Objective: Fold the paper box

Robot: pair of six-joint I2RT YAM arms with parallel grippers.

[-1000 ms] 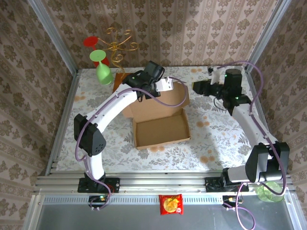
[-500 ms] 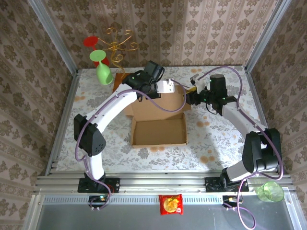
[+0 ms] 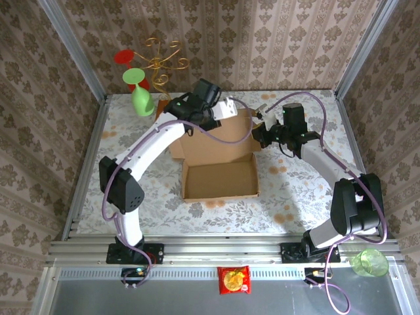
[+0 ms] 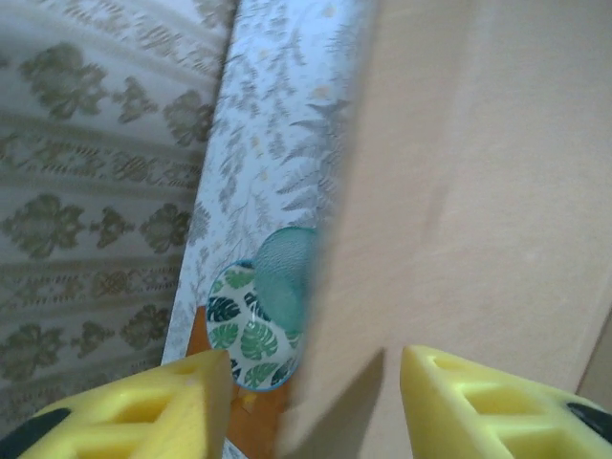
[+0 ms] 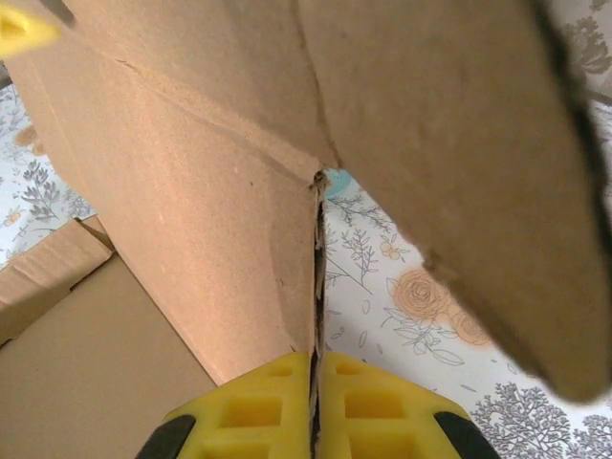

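The paper box (image 3: pixel 220 178) is sitting open near the middle of the worktop (image 3: pixel 125 190), toward its far edge, with its rear panel standing up. The right fingers (image 5: pixel 373 411) are pinching the board at that panel's right end, closed on the thin edge. The left fingers (image 4: pixel 182 406) are standing apart, straddling the panel's far-left edge without clamping it. The corrugated board is looking light and stiff, likely bending only along its creases, so 2 holds near flap edges should be steering folds best.
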